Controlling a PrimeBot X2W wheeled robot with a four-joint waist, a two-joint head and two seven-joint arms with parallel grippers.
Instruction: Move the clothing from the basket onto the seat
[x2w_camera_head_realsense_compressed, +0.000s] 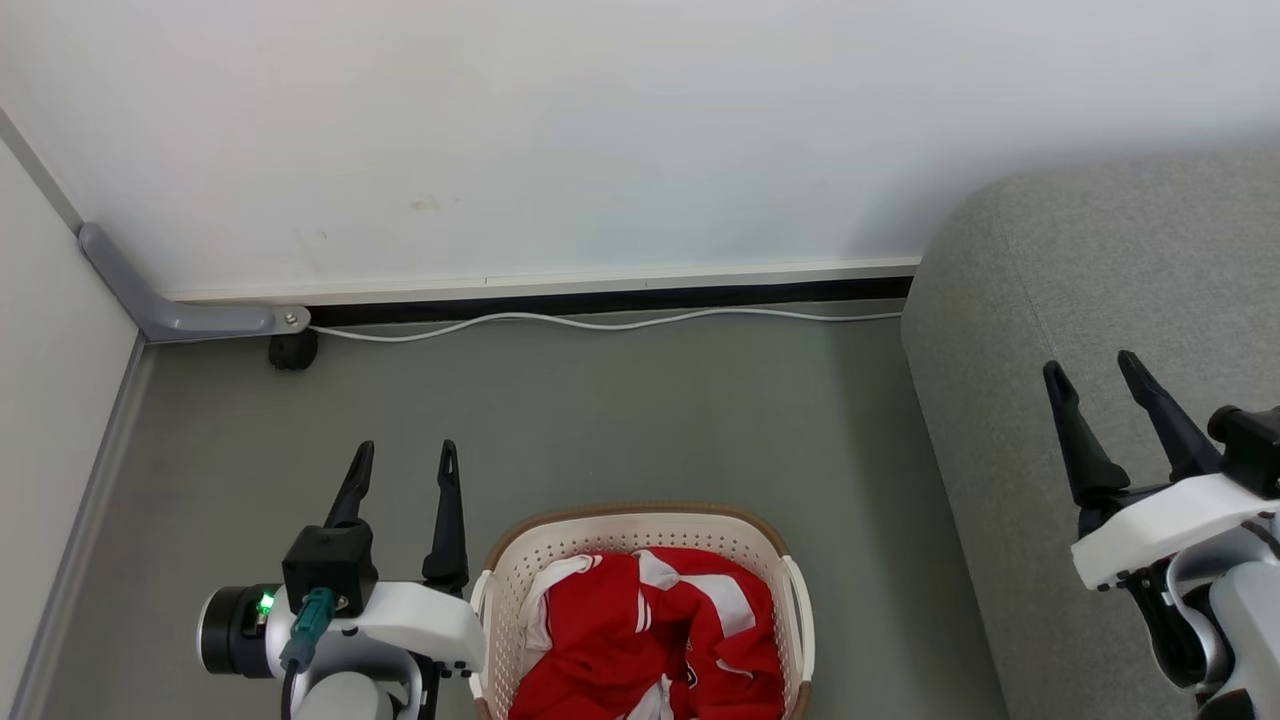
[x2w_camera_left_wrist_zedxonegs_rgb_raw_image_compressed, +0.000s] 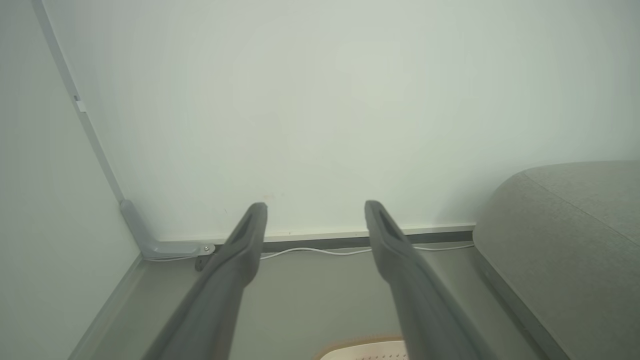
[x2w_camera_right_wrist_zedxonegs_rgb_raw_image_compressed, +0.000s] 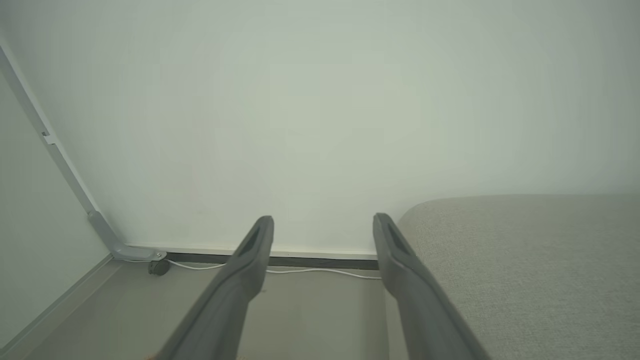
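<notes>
Both grippers are fully spread, w/ nothing between the fingers and no contact w/ any object. L gripper: fingers point up the head view, just left of the basket, tips over the grey floor. R gripper: fingers lean slightly left, seen against the seat. The clothing is bright red w/ white stripes and panels, crumpled in a heap inside the basket. Basket: cream, perforated walls, brown rim, white side handles; it stands on the floor between the arms, apart from the seat. Seat: grey woven fabric, rounded corner, at right. Both forearms sit low at the frame bottom.
</notes>
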